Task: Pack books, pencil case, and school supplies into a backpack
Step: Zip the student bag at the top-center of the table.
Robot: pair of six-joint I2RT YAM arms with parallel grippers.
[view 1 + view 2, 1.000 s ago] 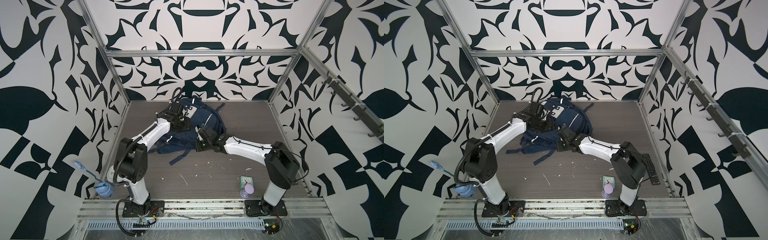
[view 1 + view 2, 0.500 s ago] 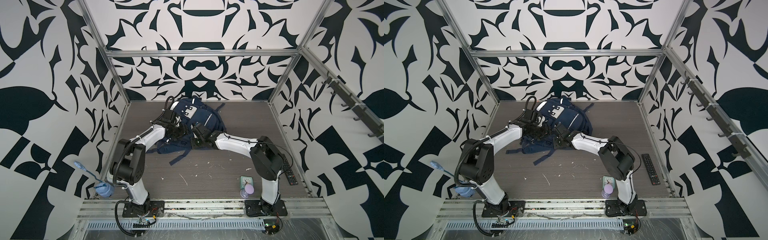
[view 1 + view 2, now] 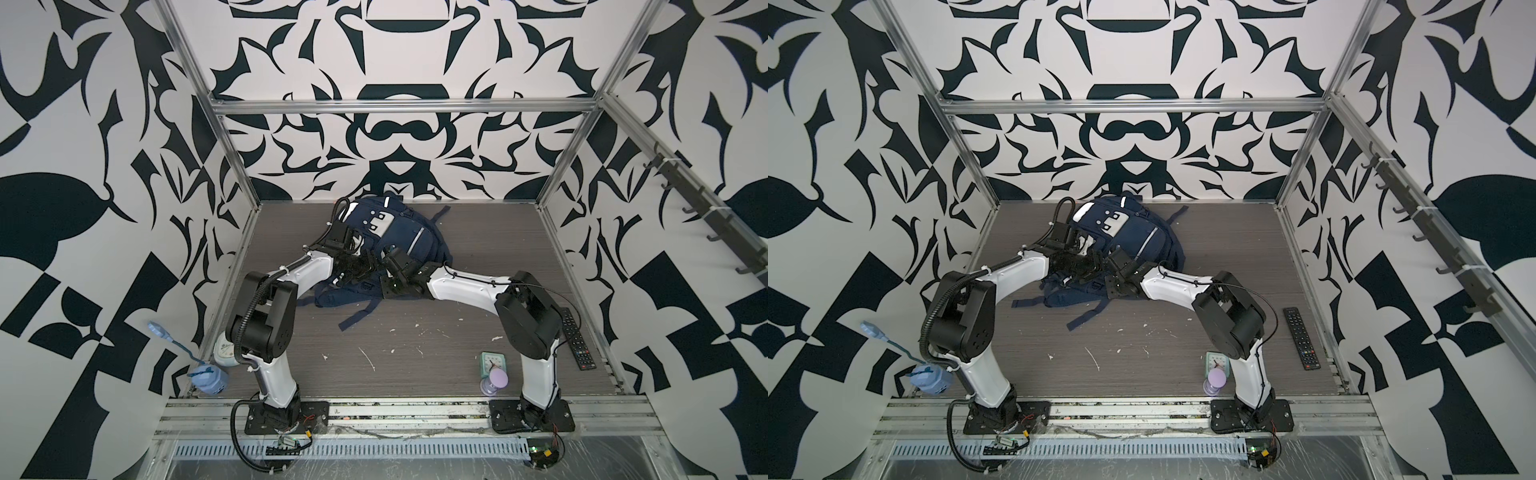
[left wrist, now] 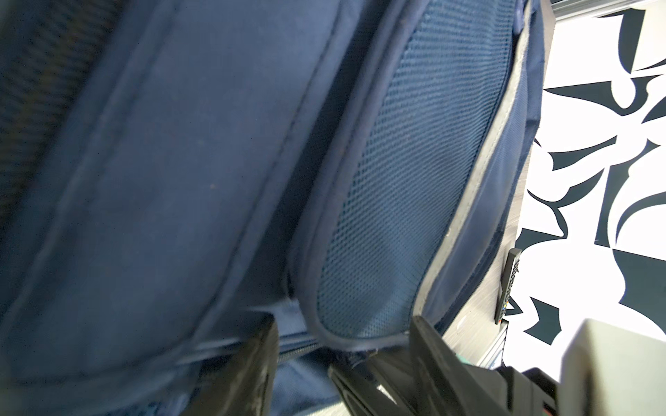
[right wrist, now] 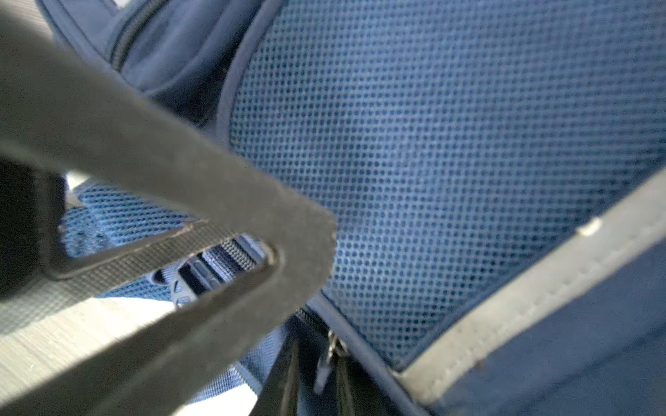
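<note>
The navy-blue backpack (image 3: 409, 235) (image 3: 1144, 239) lies at the back middle of the table. Both grippers meet at its near left side. My left gripper (image 3: 358, 266) (image 4: 342, 360) is open, its fingers spread on either side of the lower corner of a mesh pocket (image 4: 396, 180). My right gripper (image 3: 381, 261) (image 5: 317, 378) has its jaws close on either side of a metal zipper pull (image 5: 326, 360) below the mesh pocket (image 5: 450, 162). Whether they pinch it I cannot tell. The books, pencil case and school supplies are out of view.
A mint-green clock (image 3: 492, 361) and a purple hourglass-shaped thing (image 3: 496, 380) stand at the front right. A black remote (image 3: 578, 338) lies by the right edge. A blue gadget (image 3: 208, 378) and a white dial (image 3: 223, 355) sit at the front left. Backpack straps (image 3: 357, 316) trail forward.
My right gripper has moved left and back, in against the backpack, and its jaws have narrowed. My left gripper has shifted a little left and stays open.
</note>
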